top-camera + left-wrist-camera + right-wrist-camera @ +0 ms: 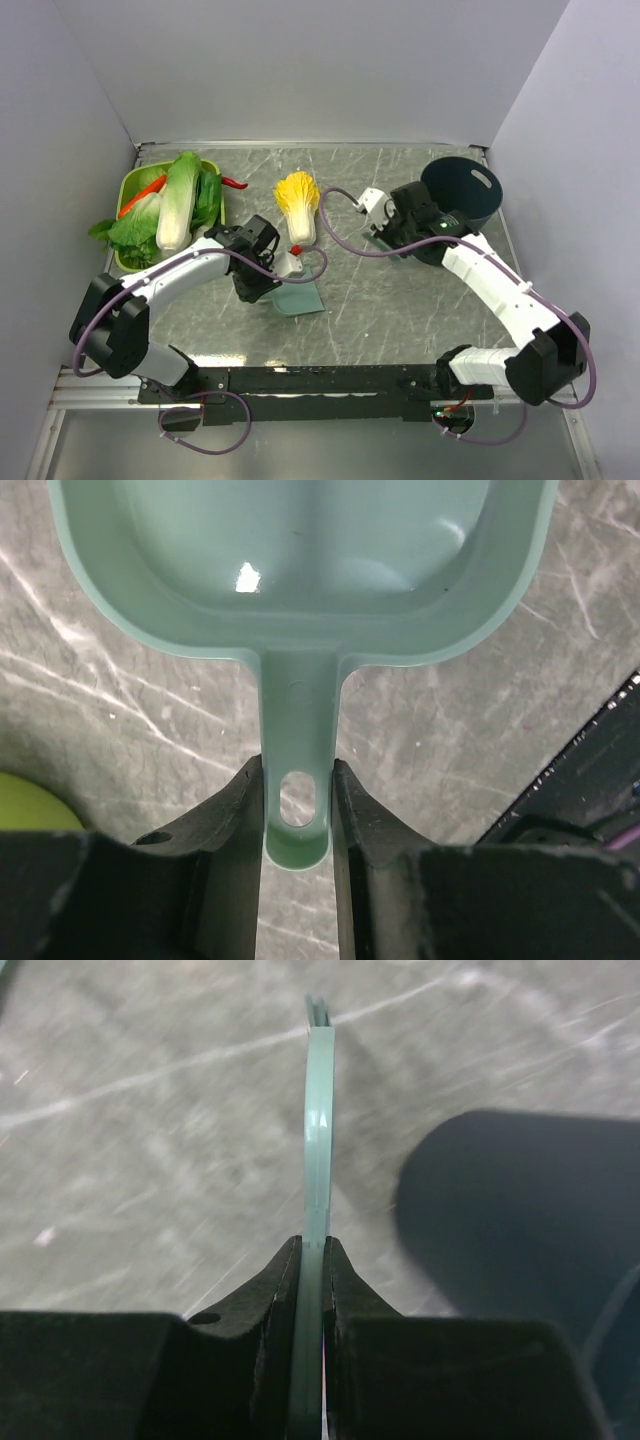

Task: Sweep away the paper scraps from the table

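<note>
At the upper left of the top view, your green basket [127,190] held the cabbages [178,205] and a red pepper [145,194]. The leaves hid most of its floor. In the left wrist view only a yellow-green sliver showed at the lower left edge, cut off by the frame.

Left of centre, your left gripper [262,275] sat low over the table [400,300]. The wrist camera showed its fingers [240,810] pressed against both sides of the dustpan [300,560] handle, just by the hanging hole. The pan was held a little above the marble. Its front lip ran off the top of that frame, so you could not see its mouth there. From above, the arm covered part of the pan [300,298].

At centre, the cabbage half [298,205] lay just beyond the pan, yellow end toward the back wall.

Right of centre, your right gripper [383,228] pinched a thin teal strip [318,1140], seen edge-on. From the wrist view you could not tell what tool it was. That view was blurred.

At the upper right stood the dark bucket [462,188], partly behind the right arm. It showed only as a dark smear at the right of the right wrist view.

You could not make out the scraps in any view.
</note>
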Robot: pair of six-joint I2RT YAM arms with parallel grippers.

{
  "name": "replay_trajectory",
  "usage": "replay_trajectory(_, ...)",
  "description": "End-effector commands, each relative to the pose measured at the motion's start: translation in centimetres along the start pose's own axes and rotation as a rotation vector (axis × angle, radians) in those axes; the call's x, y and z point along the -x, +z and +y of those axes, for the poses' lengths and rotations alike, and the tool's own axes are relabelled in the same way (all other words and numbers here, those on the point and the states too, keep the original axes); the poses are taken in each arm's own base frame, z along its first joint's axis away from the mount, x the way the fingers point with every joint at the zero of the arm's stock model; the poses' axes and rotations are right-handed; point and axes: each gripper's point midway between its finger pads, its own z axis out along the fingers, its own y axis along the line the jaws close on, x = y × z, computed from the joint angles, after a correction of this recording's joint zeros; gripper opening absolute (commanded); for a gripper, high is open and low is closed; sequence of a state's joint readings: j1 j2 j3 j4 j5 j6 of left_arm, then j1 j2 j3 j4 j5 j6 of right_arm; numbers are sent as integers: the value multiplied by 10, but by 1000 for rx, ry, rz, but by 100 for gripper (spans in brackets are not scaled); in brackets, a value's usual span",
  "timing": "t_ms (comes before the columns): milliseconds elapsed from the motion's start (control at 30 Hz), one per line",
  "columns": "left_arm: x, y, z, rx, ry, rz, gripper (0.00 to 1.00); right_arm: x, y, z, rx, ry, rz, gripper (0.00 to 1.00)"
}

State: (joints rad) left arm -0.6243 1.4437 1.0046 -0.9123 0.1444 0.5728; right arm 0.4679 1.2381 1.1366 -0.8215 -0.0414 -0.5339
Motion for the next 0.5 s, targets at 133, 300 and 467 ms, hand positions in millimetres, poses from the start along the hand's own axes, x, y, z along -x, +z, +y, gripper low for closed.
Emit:
replay_trajectory(133, 16, 20, 2, -14, -5, -77, 6, 55, 17, -49, -283, -72, -105, 0)
replay_trajectory(300, 25, 25, 2, -22, -27, -119, 17, 48, 35, -50, -293, -96, -73, 0)
replay_trajectory(467, 28, 26, 3, -12, -39, -140, 33, 49, 45, -47, -284, -110, -59, 0)
